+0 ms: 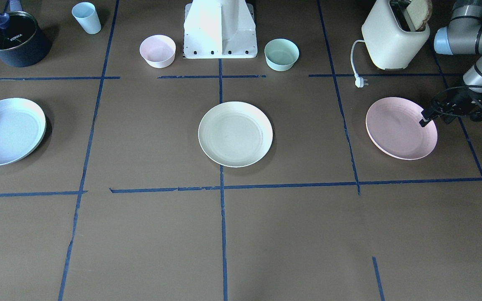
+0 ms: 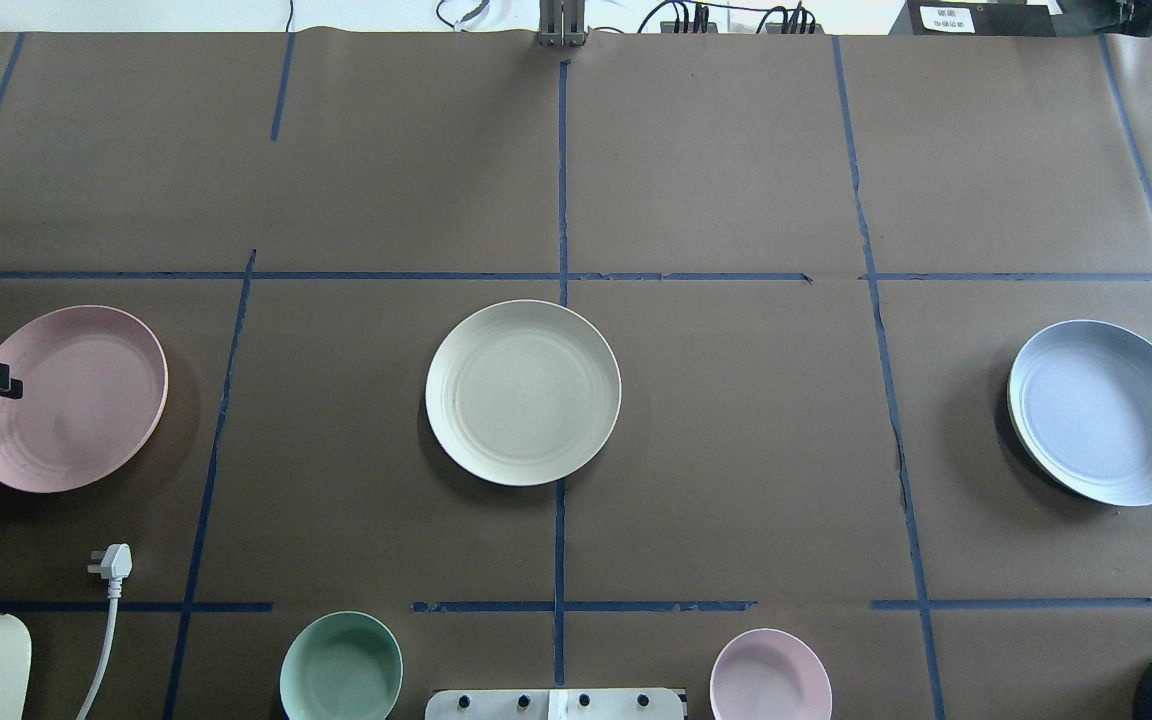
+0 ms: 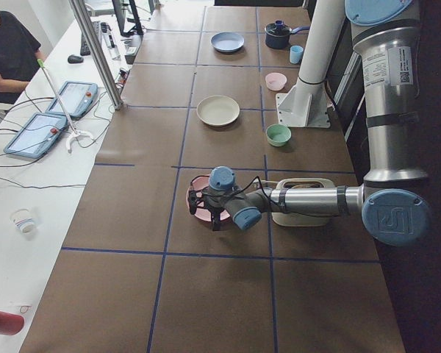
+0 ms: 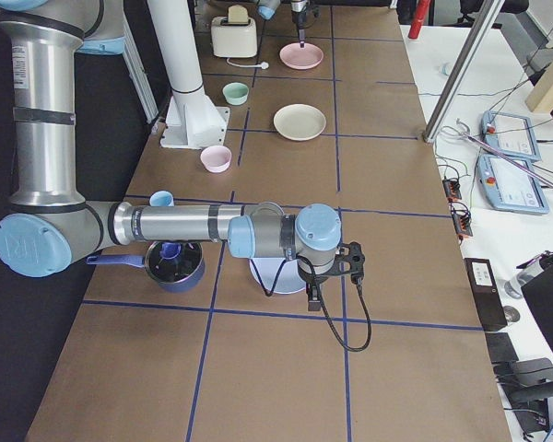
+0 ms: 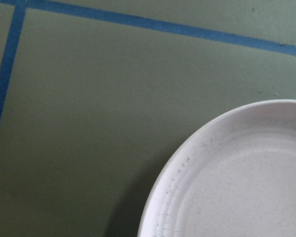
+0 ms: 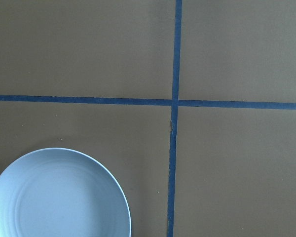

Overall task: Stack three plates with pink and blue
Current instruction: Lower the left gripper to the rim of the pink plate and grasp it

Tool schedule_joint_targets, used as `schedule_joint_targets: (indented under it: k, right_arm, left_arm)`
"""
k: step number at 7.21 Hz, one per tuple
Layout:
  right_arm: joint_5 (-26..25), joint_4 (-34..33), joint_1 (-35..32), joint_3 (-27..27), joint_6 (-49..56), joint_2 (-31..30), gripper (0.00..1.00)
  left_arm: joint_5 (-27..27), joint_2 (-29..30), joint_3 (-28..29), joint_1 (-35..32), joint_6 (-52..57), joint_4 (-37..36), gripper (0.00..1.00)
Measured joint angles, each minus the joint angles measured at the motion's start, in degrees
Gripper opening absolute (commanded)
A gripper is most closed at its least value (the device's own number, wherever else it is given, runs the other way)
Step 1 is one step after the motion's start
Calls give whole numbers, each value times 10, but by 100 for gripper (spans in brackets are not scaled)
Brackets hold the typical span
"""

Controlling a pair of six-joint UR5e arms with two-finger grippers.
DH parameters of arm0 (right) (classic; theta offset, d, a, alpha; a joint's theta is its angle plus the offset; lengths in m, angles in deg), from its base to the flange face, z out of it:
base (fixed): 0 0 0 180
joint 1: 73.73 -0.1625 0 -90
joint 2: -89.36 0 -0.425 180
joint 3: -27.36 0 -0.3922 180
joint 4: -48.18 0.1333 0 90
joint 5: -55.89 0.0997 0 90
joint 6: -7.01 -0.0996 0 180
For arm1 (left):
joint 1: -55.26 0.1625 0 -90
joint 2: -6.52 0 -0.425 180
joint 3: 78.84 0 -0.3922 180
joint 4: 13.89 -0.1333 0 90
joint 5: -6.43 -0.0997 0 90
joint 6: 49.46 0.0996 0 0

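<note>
Plainly, none of the three is stacked yet: the cream plate (image 1: 235,133) lies flat at the middle of the worktop (image 1: 149,234), the pink plate (image 1: 400,129) well apart from it on the robot's left, and the blue plate (image 1: 6,131) well apart from it on the robot's right, all in one row. The left pincer (image 1: 423,122) hangs over the pink plate's rim on the side farthest from the cream plate. It is spread open. The right pincer (image 4: 311,296) sits beside the blue plate, and it is spread open too. The plates look like light, stiff, matte ware, probably not brittle, and the dull finish should give the pads some bite. Each is wide and shallow and sits flush on the worktop, so the raised rim looks like the only place to take hold, with one finger inside the lip and one outside. A pinch at one edge will likely let the far side droop, so a firm grip and a low, level carry toward the cream plate seem wise. Centring matters too, since equal rims should nest only when aligned.
</note>
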Motion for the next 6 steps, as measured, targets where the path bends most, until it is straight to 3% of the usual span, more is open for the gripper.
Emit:
schedule_joint_targets:
  k: [2, 4, 6]
  right_arm:
    - [0, 0, 0, -1, 0, 1, 100]
    - [0, 0, 0, -3, 0, 2, 100]
    - [0, 0, 0, -5, -2, 3, 100]
  left_arm:
    - [0, 0, 2, 1, -1, 1, 13]
    - [3, -2, 4, 1, 1, -1, 0]
    - [26, -5, 2, -3, 2, -6, 0]
